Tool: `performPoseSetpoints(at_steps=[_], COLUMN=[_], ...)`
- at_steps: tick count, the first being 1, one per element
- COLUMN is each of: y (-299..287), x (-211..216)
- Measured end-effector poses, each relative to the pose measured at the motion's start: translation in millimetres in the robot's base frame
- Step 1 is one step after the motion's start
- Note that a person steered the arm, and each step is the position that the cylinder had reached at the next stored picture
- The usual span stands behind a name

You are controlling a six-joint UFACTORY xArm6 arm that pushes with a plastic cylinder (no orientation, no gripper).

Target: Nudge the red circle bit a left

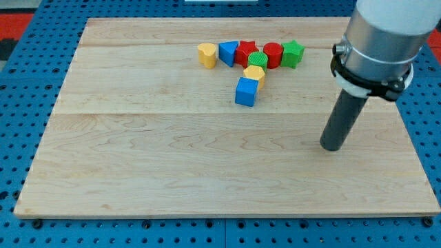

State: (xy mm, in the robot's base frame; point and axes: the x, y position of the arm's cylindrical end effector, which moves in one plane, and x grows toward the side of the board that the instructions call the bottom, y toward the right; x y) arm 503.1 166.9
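Wood board (138,172) w/ 8 blocks clustered nr view's top: red circle (273,54), yellow heart (207,54), blue cube (246,91), etc.

Bright even light, soft shadows, sharp focus

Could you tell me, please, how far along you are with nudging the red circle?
Nothing looks done: the red circle sits in the top row, between the red star and green star. In hand: my tip rests well below and right of the blocks, touching none. Left: reaching the circle's right side and pushing left.
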Motion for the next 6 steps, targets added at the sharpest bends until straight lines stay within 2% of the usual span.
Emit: performPoseSetpoints(at_steps=[2,4,6], y=[17.3,20.8,13.4], x=[-17.6,-87.2,-135.7])
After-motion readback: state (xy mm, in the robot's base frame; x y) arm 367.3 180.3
